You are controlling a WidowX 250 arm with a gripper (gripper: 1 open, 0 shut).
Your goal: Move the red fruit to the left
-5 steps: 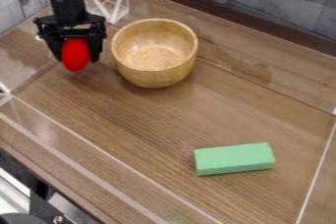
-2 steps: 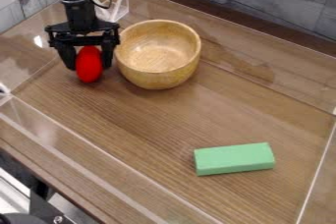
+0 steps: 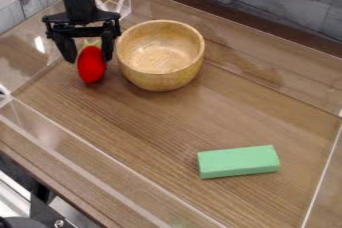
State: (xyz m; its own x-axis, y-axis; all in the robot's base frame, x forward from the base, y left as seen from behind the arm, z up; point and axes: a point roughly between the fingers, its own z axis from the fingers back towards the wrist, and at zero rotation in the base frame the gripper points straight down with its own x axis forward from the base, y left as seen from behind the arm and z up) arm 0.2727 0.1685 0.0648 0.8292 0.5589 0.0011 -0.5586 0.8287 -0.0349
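Compared with the previous frame, the gripper has shifted a little toward the left edge of the picture, while the red fruit lies in nearly the same spot. A patch of yellowish green now shows at the fruit's top, between the fingers. The dark fingers stand apart, one on each side of that top, spread wider than in the previous frame; whether either one touches the fruit, I cannot tell. The fruit is in the upper left of the frame, on the wooden table, just beside the left side of the bowl. The round wooden bowl sits in the upper middle. Well apart from both, in the lower right, the green block lies on the table, slightly slanted.
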